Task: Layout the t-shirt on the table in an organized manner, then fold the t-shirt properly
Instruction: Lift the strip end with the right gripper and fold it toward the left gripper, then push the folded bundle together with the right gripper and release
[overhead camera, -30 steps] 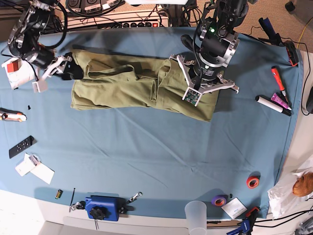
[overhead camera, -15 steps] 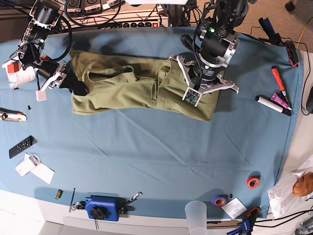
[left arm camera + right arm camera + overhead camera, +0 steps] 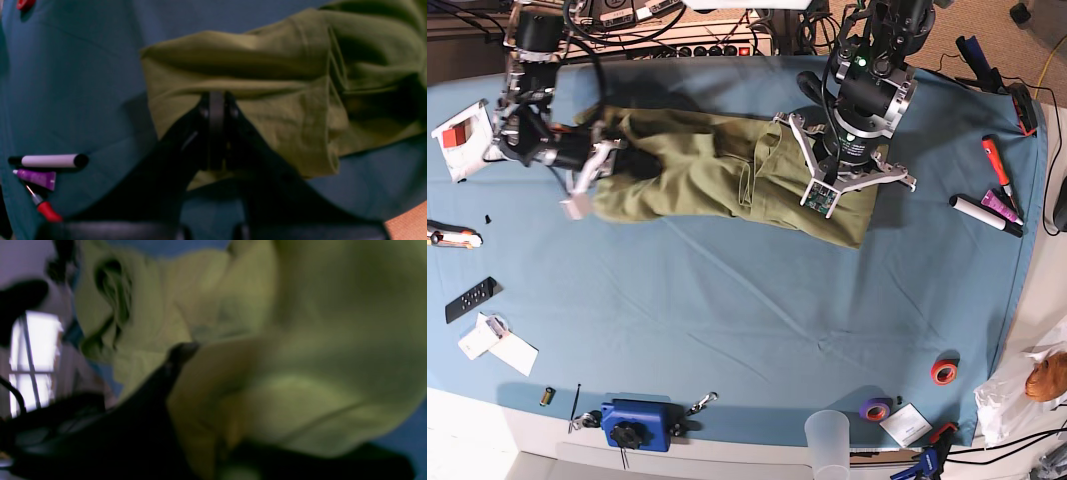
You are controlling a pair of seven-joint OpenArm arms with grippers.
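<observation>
**A:** How far along are you?

**B:** Your t-shirt [image 3: 717,175] lies across the upper middle of the table [image 3: 747,330], already a long narrow band, so the lengthwise folds look done. The crosswise fold is left.

**A:** And your claws?

**B:** Your left claw [image 3: 216,100] is pressed together well above the cloth's right end. Your right claw [image 3: 622,160] is at the left end, cloth against it; whether it grips, you cannot tell.

Base looks straight down; both wrists closely share the t-shirt [image 3: 727,175]
</observation>
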